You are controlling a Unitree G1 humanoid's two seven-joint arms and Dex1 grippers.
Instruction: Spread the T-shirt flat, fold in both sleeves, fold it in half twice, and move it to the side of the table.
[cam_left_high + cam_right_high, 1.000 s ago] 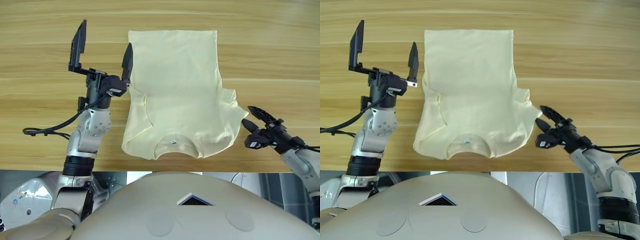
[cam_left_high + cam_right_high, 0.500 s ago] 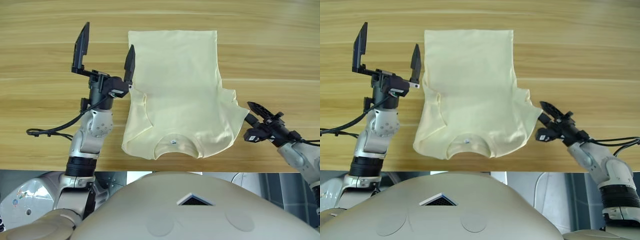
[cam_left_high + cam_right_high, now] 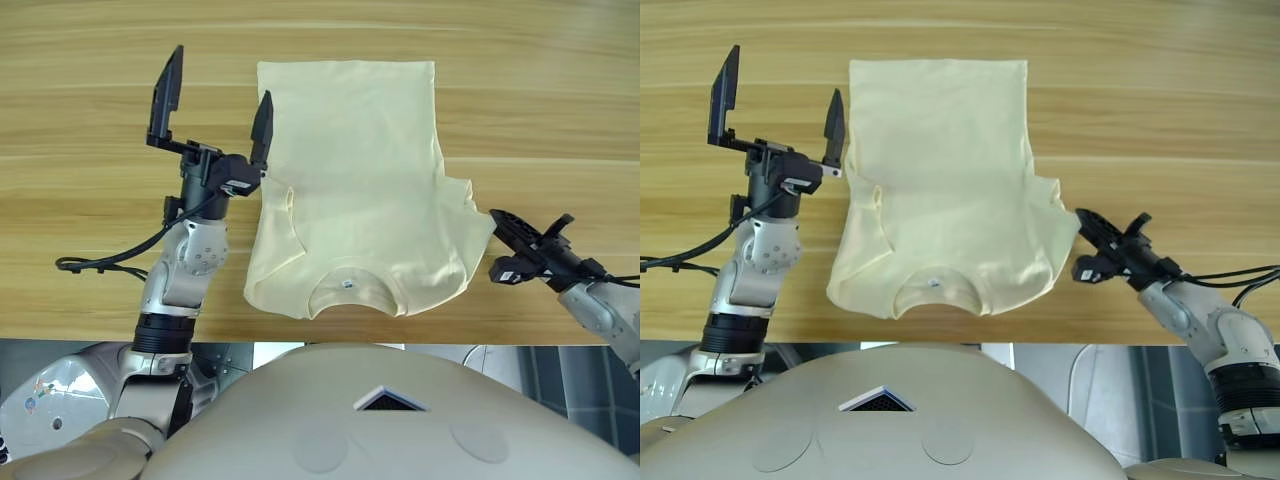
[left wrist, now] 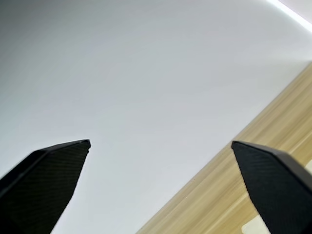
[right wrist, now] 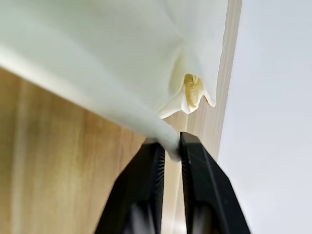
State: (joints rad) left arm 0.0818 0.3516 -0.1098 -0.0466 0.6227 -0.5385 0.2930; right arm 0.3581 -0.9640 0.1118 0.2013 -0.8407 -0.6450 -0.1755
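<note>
From the head, the T-shirt (image 3: pixel 350 180) lies spread on the table (image 3: pixel 100 60), collar toward the robot. Its left sleeve (image 3: pixel 278 205) looks folded in, while the right sleeve (image 3: pixel 465 205) sticks out. The left gripper (image 3: pixel 213 108) stands beside the shirt's left edge, fingers wide apart.

The left wrist view confirms that spread and holds nothing.

In the right wrist view, the right gripper (image 5: pixel 170 146) pinches the right sleeve's edge. That sleeve fold, both halvings and the move aside seem left.

Left end effector (image 3: pixel 221 75) open, right (image 5: pixel 168 144) pinched
</note>
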